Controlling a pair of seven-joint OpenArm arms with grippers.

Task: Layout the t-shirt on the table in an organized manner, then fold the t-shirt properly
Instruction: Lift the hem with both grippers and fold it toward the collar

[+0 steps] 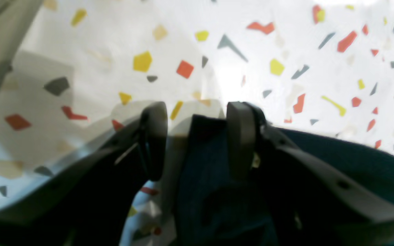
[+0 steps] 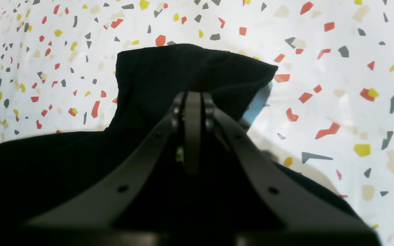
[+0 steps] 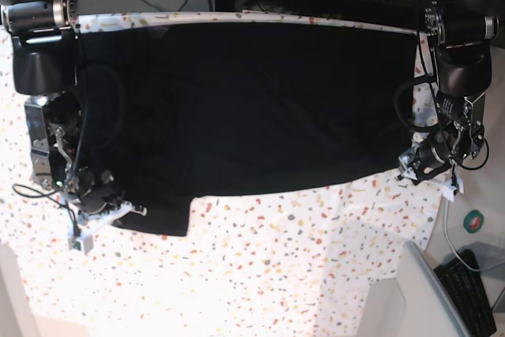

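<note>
- Two risks: your right gripper (image 2: 193,102), pinched tight on the t-shirt (image 3: 260,100) sleeve, may drag wrinkles.
- Your left gripper (image 1: 197,136) stands half-open, holding nothing; the corner may slip away.

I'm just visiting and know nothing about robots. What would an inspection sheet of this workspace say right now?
Surface: table under a white cloth with coloured flecks.
Job's things: black t-shirt spread wide across the far half, one sleeve hanging toward the near side.
Clutter: nothing seen on the cloth.
Grippers: right gripper shut on the sleeve; left gripper part open, one finger against the shirt's edge.
Cables: black leads run along both arms and behind the table.
Surroundings: keyboard and tape roll off to the side.
</note>
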